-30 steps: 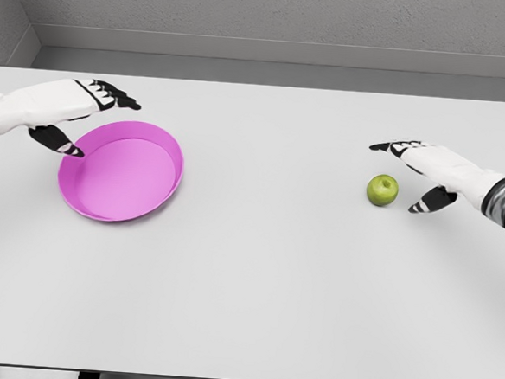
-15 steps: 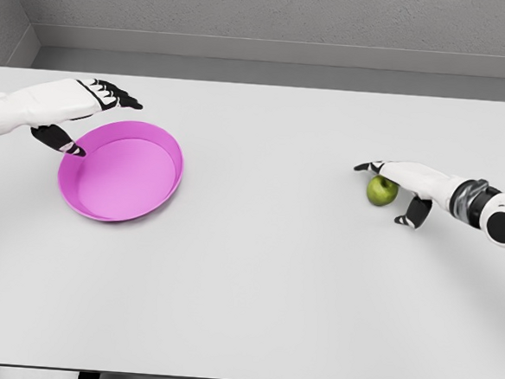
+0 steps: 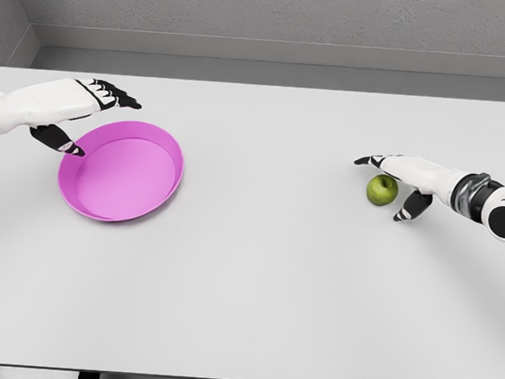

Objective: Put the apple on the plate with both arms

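A small green apple (image 3: pixel 381 190) rests on the white table, right of the middle. My right hand (image 3: pixel 393 184) reaches in from the right edge and cups over it, fingers stretched above its far side, thumb (image 3: pixel 410 207) low on its near right side. The fingers are spread and do not close on the fruit. A round magenta plate (image 3: pixel 122 169) lies at the left. My left hand (image 3: pixel 82 117) hovers at the plate's far left rim, fingers extended over the rim, thumb pointing down at its left edge, holding nothing.
The white table (image 3: pixel 255 276) spans the whole view, with its front edge at the bottom. A grey wall runs behind the far edge.
My right hand dropped and pushed leftward over the apple a second ago, then lifted slightly; its thumb now sits nearer the fruit. The apple, the plate and my left hand have stayed put.
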Action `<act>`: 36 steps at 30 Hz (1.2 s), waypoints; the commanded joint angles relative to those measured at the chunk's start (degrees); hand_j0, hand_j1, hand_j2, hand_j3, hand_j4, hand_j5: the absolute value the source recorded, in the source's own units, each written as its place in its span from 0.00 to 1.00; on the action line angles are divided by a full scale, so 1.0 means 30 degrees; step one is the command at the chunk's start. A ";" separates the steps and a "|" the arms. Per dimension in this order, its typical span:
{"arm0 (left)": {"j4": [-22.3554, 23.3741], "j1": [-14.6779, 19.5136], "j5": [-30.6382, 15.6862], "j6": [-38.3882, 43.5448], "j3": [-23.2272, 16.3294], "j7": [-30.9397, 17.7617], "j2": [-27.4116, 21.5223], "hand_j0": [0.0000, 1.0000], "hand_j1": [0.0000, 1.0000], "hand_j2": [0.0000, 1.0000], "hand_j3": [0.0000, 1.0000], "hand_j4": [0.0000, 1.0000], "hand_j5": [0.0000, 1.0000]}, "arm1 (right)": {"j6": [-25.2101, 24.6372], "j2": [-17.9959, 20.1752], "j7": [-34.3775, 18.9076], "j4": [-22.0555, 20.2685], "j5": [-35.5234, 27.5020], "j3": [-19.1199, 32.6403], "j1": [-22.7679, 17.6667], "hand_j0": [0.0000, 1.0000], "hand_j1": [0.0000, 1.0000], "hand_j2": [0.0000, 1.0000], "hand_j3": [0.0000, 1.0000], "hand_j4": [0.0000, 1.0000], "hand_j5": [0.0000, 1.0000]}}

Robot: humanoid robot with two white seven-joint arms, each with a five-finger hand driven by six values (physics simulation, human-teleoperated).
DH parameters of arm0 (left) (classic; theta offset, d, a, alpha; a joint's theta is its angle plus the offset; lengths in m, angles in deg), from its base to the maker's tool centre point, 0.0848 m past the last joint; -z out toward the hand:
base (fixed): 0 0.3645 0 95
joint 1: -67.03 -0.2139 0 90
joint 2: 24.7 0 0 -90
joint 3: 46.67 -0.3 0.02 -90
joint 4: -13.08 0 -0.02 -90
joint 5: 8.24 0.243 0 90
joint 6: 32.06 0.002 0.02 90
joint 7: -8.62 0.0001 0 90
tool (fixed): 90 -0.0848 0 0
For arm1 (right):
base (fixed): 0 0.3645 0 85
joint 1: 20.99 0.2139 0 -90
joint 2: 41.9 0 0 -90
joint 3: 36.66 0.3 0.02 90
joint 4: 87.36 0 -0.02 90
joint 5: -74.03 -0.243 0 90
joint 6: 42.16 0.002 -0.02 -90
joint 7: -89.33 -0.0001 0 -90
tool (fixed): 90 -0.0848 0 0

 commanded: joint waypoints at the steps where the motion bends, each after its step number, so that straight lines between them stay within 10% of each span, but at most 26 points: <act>1: -0.0001 0.0000 -0.0120 0.0037 0.0016 0.0010 -0.0022 1.00 1.00 1.00 1.00 1.00 1.00 | -0.0007 0.0056 -0.0020 0.0008 0.0008 -0.0006 0.0000 0.90 0.90 0.90 0.90 0.90 0.90; 5: -0.0001 0.0000 -0.0120 0.0037 0.0016 0.0010 -0.0022 1.00 1.00 1.00 1.00 1.00 1.00 | -0.0007 0.0144 -0.0225 -0.0021 0.0008 -0.0006 0.0000 0.62 0.62 0.62 0.62 0.62 0.62; 12: -0.0001 -0.0029 -0.0120 0.0037 0.0016 0.0010 -0.0023 1.00 1.00 1.00 1.00 1.00 1.00 | 0.0051 0.0202 -0.0254 -0.0050 0.0008 -0.0006 -0.0088 0.50 0.50 0.50 0.50 0.50 0.50; 36: -0.0031 -0.0029 -0.0120 0.0037 -0.0013 0.0010 -0.0110 1.00 1.00 1.00 1.00 1.00 1.00 | 0.0607 0.0261 -0.0284 -0.4181 -0.0021 0.0258 0.0088 0.49 0.49 0.49 0.49 0.49 0.49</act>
